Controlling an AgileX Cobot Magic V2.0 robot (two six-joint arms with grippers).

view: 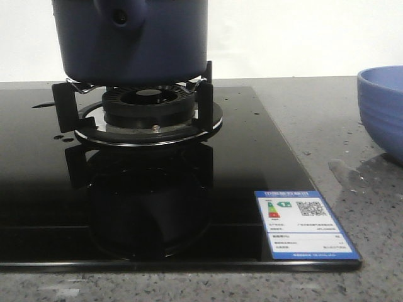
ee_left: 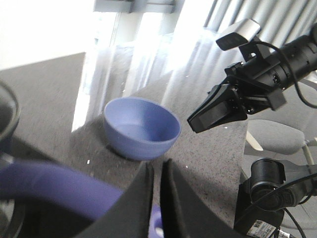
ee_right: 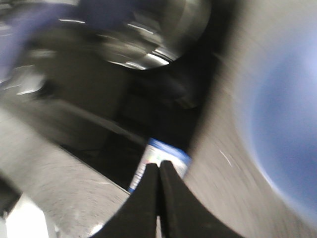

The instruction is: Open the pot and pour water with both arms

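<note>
Your pot sits on the burner grate at the left rear of the black hob; its top is cropped in the front view, so you cannot tell whether a lid is on or what it holds. The left gripper shows its jaws nearly together just beside a blurred blue handle, with no grasp visible. The right gripper, jaws pressed together and empty, hangs over the hob's front right corner near the energy label. Judge the opening step as barely begun: next, one gripper must spread and take the handle. The blue bowl, near the worktop's right edge, looks empty.
</note>
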